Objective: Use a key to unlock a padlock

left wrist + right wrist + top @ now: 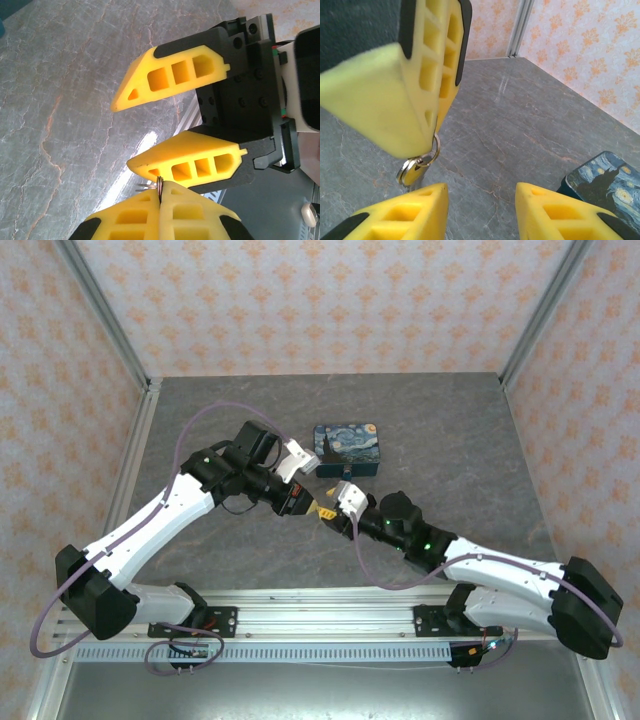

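Left gripper pinches key ring; key dangles; right gripper gapes.

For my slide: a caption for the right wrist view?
Left gripper pinches a key ring, its key dangling by the open right gripper.

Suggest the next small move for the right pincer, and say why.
Probably shift the open right pincer sideways to bring the small silver key between its fingers: the key dangles from a metal ring pinched by the shut left pincer, beside the gap.
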